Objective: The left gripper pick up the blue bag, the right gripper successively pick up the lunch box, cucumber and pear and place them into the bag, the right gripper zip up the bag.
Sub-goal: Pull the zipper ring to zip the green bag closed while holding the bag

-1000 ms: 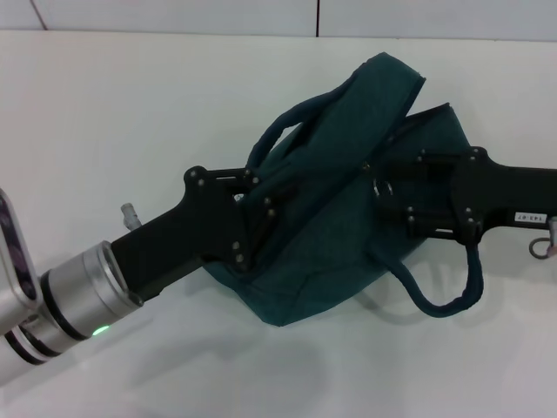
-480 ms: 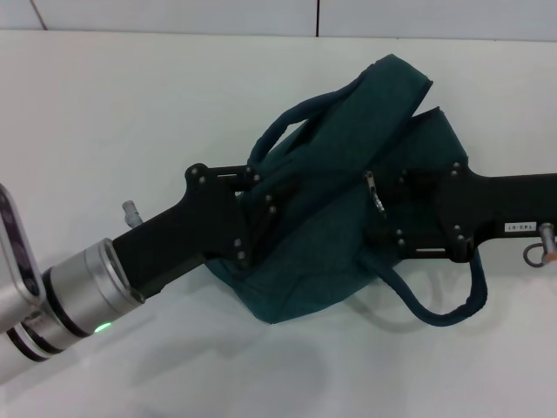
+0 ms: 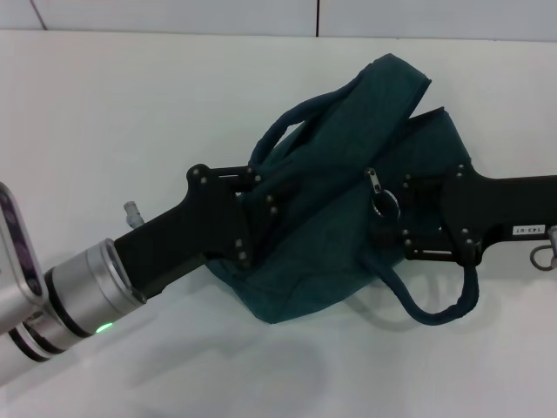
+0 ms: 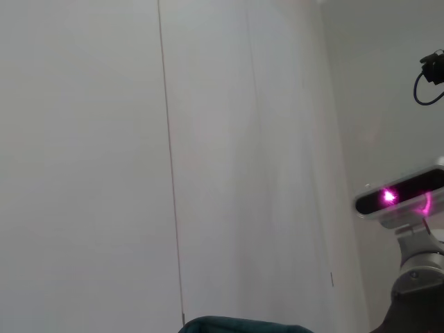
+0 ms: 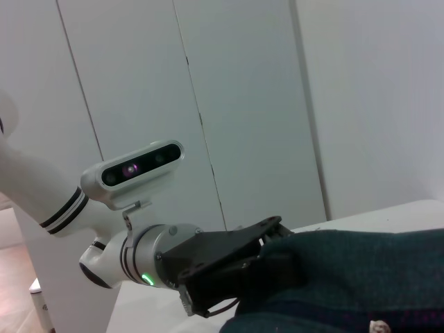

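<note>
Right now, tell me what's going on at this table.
The left gripper holds the blue bag on the white table, its jaws closed on the fabric. The right gripper sits at the bag's other side, next to the zipper pull; whether its jaws grip anything is unclear. No lunch box, cucumber or pear is visible.

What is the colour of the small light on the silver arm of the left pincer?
Green. The small light glows on the silver arm behind the left pincer; the head view shows it best.

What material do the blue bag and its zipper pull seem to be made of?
The blue bag looks like soft woven fabric, matte: it folds and creases. Its zipper pull looks like metal, probably steel, since the ring glints. The left gripper grips the fabric.
</note>
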### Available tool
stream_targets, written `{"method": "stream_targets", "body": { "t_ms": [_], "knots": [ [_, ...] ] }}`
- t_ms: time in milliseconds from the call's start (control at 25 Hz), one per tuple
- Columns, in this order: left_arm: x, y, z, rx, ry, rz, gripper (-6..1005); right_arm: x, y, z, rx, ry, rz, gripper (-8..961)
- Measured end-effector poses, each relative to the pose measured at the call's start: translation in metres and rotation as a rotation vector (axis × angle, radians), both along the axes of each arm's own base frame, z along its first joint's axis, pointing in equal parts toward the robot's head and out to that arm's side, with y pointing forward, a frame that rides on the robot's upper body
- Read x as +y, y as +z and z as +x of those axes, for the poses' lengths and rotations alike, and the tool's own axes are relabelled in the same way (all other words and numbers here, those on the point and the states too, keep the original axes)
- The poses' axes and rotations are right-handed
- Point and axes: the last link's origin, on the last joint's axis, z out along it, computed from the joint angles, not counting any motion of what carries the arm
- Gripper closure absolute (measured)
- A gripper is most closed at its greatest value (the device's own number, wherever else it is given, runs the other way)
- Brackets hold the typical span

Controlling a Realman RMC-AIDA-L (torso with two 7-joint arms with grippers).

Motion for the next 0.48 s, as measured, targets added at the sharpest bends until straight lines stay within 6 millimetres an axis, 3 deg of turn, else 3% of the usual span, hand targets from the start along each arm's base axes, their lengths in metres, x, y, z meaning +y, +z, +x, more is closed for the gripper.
{"method": "stream_targets", "body": {
  "t_ms": [400,480],
  "knots": [
    [-0.0011,-0.0001,-0.0011,0.0,0.004,0.0,952,0.0016,0.0005,0.002,0.006,-0.014,0.021,473],
    [-0.0011,-0.0001,-0.0011,0.0,0.004,-0.001,952,0.0018,0.0012,0.0035,0.007,-0.008,0.038,529]
  ]
}}
